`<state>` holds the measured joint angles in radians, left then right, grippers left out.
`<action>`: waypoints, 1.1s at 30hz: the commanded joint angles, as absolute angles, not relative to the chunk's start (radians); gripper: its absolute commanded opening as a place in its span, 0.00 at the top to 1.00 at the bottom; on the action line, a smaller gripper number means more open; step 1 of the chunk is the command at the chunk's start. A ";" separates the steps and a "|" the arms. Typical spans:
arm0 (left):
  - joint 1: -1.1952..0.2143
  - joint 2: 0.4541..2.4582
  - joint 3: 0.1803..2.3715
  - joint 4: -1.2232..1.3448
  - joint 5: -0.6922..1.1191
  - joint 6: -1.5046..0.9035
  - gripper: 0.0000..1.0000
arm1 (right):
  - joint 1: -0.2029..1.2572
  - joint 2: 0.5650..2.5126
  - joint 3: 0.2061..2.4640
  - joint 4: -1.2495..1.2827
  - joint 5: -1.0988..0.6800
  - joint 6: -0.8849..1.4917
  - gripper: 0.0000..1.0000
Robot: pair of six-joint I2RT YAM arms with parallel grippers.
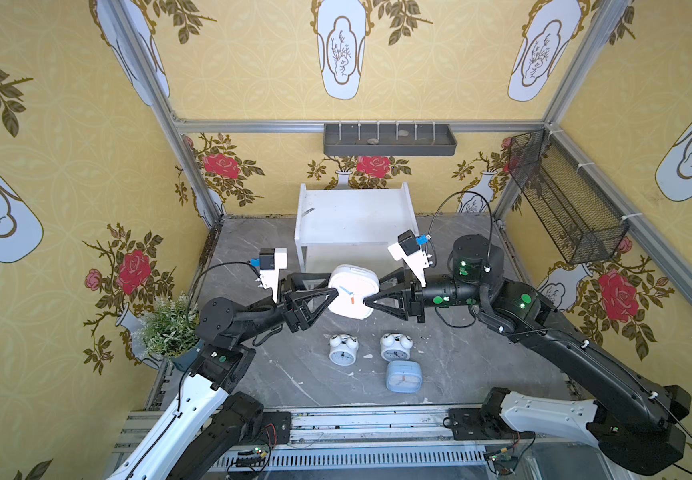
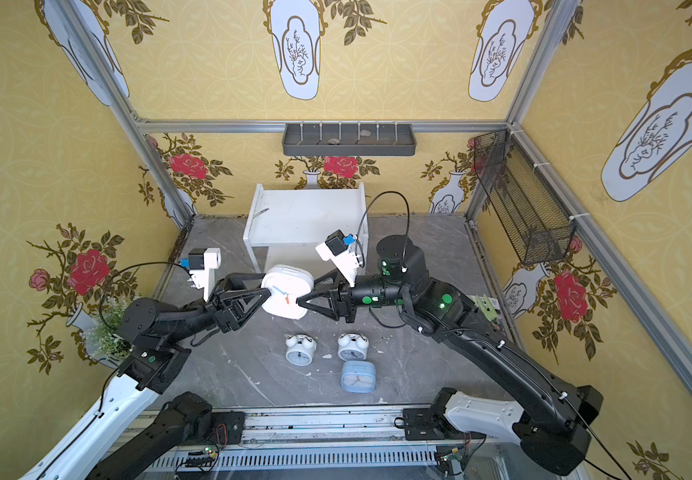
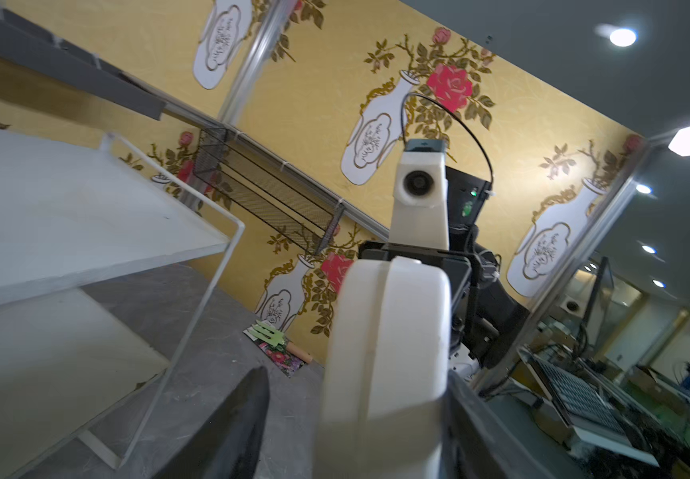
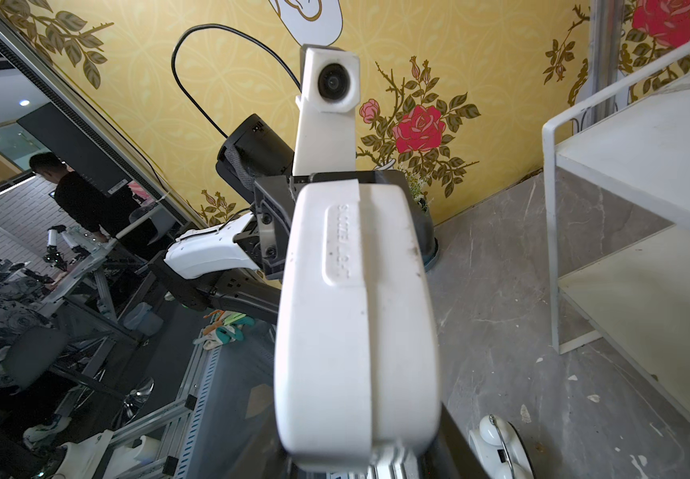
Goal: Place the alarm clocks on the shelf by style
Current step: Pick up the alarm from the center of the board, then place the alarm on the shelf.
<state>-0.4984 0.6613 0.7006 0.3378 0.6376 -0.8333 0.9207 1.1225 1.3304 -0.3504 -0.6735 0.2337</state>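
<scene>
The white clock [image 4: 355,311] fills the right wrist view, clear of the table [image 4: 500,290], w/ the shelf [image 4: 550,207] just beside it. Both tiers are bare in the part shown. A bell clock [image 4: 496,439] peeks in at the frame edge, down on the table.

Left wrist view: same clock, edge-on. There's a gap btw. the dark finger [image 3: 243,414] and the clock's side, so the left gripper [image 3: 359,373] stands spread around it, not squeezing.

Both top views: the clock hangs in front of the shelf, btw. the two grippers. The right gripper [image 1: 372,293] is pinched on its edge (prob. carrying it alone, a hand-over by the look of it). A bell clock [image 1: 342,351], a second bell clock [image 1: 396,347] and the blue clock [image 1: 404,376] sit near the table's front, well apart from the shelf.

Progress: 0 of 4 placed. Left to do: set this one down, then three more, each style on its own tier.
</scene>
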 commanded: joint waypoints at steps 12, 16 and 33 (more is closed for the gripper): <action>-0.491 0.592 0.902 -0.648 -0.338 -0.855 0.03 | 0.717 1.631 2.018 -0.697 -0.650 -0.201 0.64; -0.491 0.539 0.823 -0.661 -0.333 -0.885 0.04 | 0.668 1.803 2.231 -0.753 -0.650 -0.280 0.64; -0.489 0.445 0.567 -0.526 -0.189 -0.911 0.07 | 0.601 2.035 2.396 -0.698 -0.872 -0.293 0.62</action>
<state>-0.4908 0.4408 0.5762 -0.5911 -0.2207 -0.9176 0.5938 2.0350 2.4149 -0.7803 -0.8394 -0.2890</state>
